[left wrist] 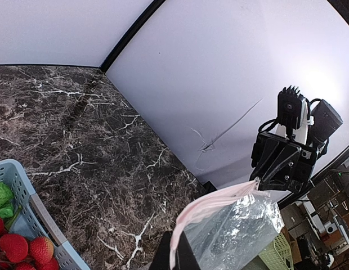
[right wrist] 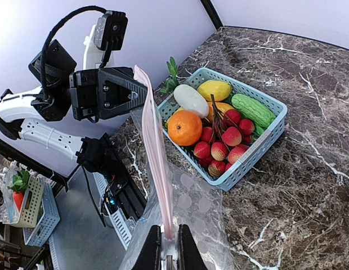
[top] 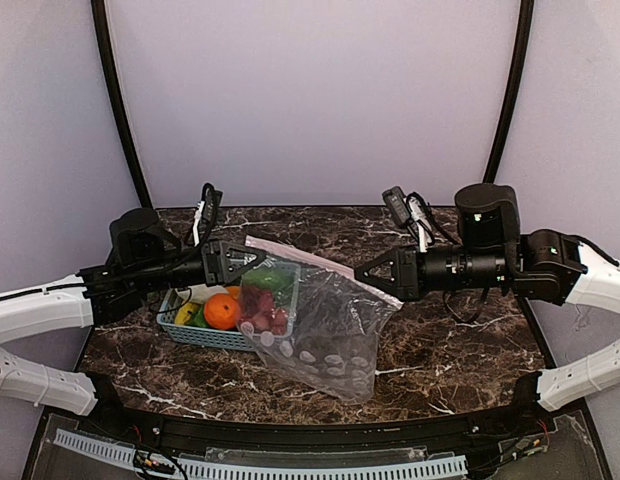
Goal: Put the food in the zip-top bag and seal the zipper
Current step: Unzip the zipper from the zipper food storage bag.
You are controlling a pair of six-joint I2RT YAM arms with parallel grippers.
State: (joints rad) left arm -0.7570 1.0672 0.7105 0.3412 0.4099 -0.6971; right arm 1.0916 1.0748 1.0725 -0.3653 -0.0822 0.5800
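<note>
Top external view: I log left fingers [top: 258,254] and right fingers [top: 365,272], each clamped on zipper [top: 320,268] of zip-top bag [top: 325,335]. Bag stretched between them, hanging above counter [top: 460,340]. Food, incl. orange [top: 221,311] and cucumber [right wrist: 252,109], sits in blue basket [top: 205,337] behind bag.
</note>
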